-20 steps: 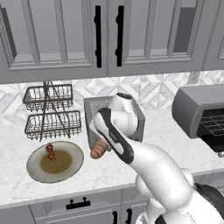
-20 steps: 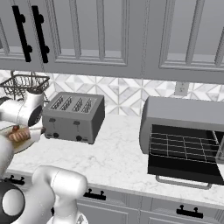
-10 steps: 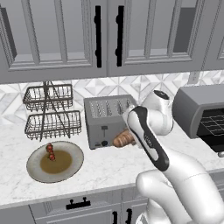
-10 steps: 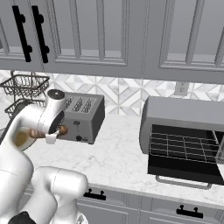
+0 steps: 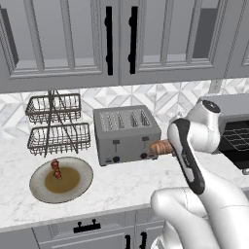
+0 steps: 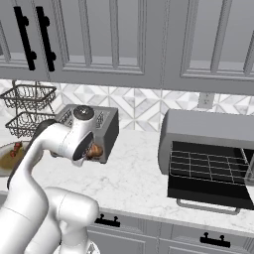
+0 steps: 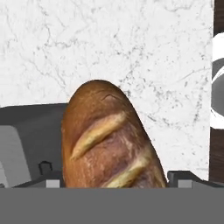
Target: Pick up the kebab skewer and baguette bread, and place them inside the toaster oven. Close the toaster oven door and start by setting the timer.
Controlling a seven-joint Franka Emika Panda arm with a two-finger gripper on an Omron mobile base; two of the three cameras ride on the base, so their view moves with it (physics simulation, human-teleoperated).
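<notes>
The baguette bread [image 5: 160, 147] hangs above the counter in front of the four-slot toaster, with my gripper [image 5: 168, 146] shut on it. In the hand view the golden scored loaf [image 7: 107, 140] stands between the two fingertips of the gripper [image 7: 114, 179]. From the right base view one end of the loaf [image 6: 94, 150] shows beside the hand. The kebab skewer [image 5: 56, 168] lies on the brown plate [image 5: 39, 187] at the left, also seen as red chunks [image 6: 16, 148]. The toaster oven [image 6: 211, 130] stands at the right with its door [image 6: 208, 192] folded down and its wire rack bare.
The grey four-slot toaster [image 5: 125, 132] stands right behind the held loaf. A two-tier wire basket [image 5: 58, 124] sits at the back left behind the plate. White marble counter lies between the toaster and the oven [image 5: 236, 131].
The arm has swung right with the baguette, from beside the plate, past the front of the four-slot toaster, toward the oven. The skewer stays on the plate.
</notes>
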